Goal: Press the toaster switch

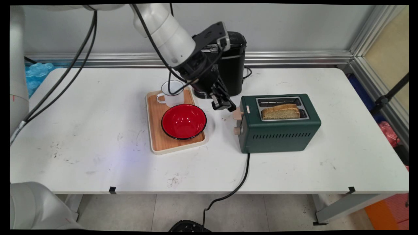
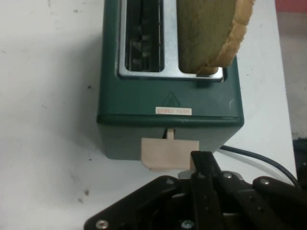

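Observation:
A dark green toaster (image 1: pixel 279 132) stands right of the table's middle, with a slice of bread (image 1: pixel 281 112) sticking up out of its nearer slot. The farther slot looks empty. My gripper (image 1: pixel 225 105) is shut and sits at the toaster's left end, its tip just above and against the beige lever (image 1: pixel 237 114). A round beige knob (image 1: pixel 236 130) sits below the lever. In the hand view the toaster (image 2: pixel 168 96) lies straight ahead, the bread (image 2: pixel 211 33) at the top, and the closed fingertips (image 2: pixel 204 165) touch the right part of the lever (image 2: pixel 165 153).
A wooden tray (image 1: pixel 156 130) left of the gripper carries a red bowl (image 1: pixel 184 121) and a white mug (image 1: pixel 171 93). A black coffee machine (image 1: pixel 233 62) stands behind the gripper. The toaster's black cord (image 1: pixel 243 178) runs over the table's front edge.

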Robot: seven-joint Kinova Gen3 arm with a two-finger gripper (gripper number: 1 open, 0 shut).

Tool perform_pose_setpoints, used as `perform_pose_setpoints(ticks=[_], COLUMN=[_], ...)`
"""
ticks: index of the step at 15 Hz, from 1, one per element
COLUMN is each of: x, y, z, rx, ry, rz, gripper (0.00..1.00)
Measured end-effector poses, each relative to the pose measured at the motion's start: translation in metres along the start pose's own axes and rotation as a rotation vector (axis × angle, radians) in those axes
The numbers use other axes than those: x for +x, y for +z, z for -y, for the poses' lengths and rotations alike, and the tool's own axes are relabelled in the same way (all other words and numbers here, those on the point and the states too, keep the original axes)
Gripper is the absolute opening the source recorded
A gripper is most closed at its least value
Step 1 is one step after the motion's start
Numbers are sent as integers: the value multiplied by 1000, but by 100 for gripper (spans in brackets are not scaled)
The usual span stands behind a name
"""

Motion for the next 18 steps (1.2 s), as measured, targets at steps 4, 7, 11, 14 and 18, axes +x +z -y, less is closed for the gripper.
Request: perform_pose_setpoints(ticks=[4, 7, 11, 14, 18], x=[-1, -1, -2, -5, -15], y=[15, 24, 36, 43, 49], z=[4, 7, 12, 14, 14], rx=[-1, -1, 0, 0, -6], ry=[7, 13, 17, 16, 12], rz=[7, 10, 11, 16, 33], gripper=[0, 0, 0, 0, 0])
